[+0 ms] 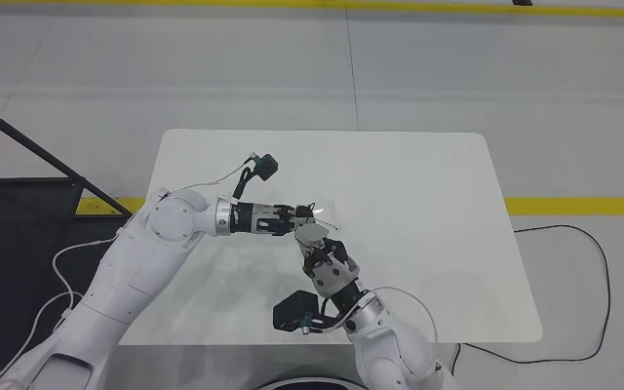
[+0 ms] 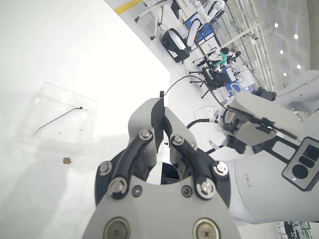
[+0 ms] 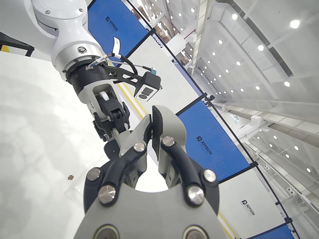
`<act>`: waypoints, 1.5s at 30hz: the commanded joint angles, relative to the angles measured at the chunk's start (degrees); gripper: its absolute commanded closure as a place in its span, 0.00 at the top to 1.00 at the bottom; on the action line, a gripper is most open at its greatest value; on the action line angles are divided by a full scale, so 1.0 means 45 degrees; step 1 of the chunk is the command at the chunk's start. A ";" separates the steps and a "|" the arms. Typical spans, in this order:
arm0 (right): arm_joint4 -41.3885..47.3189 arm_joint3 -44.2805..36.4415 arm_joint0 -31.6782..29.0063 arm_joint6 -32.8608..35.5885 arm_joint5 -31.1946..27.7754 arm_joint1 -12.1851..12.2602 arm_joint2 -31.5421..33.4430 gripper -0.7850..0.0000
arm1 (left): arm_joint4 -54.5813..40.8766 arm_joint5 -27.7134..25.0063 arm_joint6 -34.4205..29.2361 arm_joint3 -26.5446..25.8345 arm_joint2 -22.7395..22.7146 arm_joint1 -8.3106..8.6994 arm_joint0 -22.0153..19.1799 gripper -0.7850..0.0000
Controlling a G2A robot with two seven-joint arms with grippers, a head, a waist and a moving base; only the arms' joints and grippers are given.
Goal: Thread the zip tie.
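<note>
Your two claws meet above the middle of the desk (image 1: 419, 195), with a black zip tie (image 2: 189, 76) bowed in the air between them. Your left claw (image 2: 162, 105) is pinched closed on one end of the tie, and what looks like the small head block pokes just past its fingertips. Your right claw (image 3: 151, 123) is likewise closed, and the left wrist view shows the strap running into its grip. Holding both ends off the desk lets the strap curve into a loop, apparently the set-up for feeding tail into head. That feed does not look made yet, and the alignment of tip and slot is too small to judge. Near the claws on the desk lies a shallow clear tray (image 2: 67, 92) holding one spare zip tie (image 2: 55, 119), lying flat, and a couple of dark specks. A brown crumb (image 2: 66, 160) sits on the desk just outside it.
</note>
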 commanded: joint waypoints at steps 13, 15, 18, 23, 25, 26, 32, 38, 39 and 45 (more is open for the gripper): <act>0.0386 -0.0037 -0.0143 -0.0359 0.0699 -0.0027 0.0118 0.00 | -0.0037 -0.0001 -0.0052 0.0033 -0.0001 -0.0009 -0.0005 0.00; 0.0390 -0.0035 -0.0137 -0.0363 0.0694 -0.0030 0.0124 0.00 | -0.0050 0.0011 -0.0069 0.0050 0.0003 -0.0011 -0.0006 0.00; 0.0405 -0.0033 -0.0128 -0.0372 0.0718 -0.0036 0.0126 0.00 | -0.0059 0.0016 -0.0080 0.0059 0.0007 -0.0014 -0.0014 0.00; 0.0461 -0.0014 -0.0126 -0.0413 0.0850 -0.0053 0.0118 0.00 | -0.0048 -0.0003 -0.0092 0.0094 0.0015 -0.0020 -0.0029 0.00; 0.0466 -0.0007 -0.0128 -0.0428 0.0876 -0.0056 0.0122 0.00 | -0.0060 -0.0018 -0.0085 0.0115 0.0017 -0.0023 -0.0032 0.00; 0.0482 -0.0008 -0.0132 -0.0431 0.0886 -0.0058 0.0125 0.00 | -0.0062 -0.0024 -0.0087 0.0123 0.0018 -0.0025 -0.0035 0.00; 0.0481 -0.0008 -0.0139 -0.0466 0.0862 -0.0063 0.0144 0.00 | -0.0071 -0.0042 -0.0100 0.0154 0.0021 -0.0030 -0.0047 0.00; 0.0536 -0.0010 -0.0159 -0.0542 0.0954 -0.0073 0.0145 0.00 | -0.0074 -0.0048 -0.0107 0.0164 0.0018 -0.0034 -0.0050 0.00; 0.0545 -0.0002 -0.0169 -0.0566 0.0974 -0.0073 0.0154 0.00 | -0.0074 -0.0051 -0.0108 0.0167 0.0018 -0.0034 -0.0050 0.00; 0.0344 0.0052 -0.0127 -0.0420 0.0386 -0.0054 0.0150 0.00 | -0.0065 -0.0079 -0.0098 0.0170 0.0018 -0.0039 -0.0054 0.00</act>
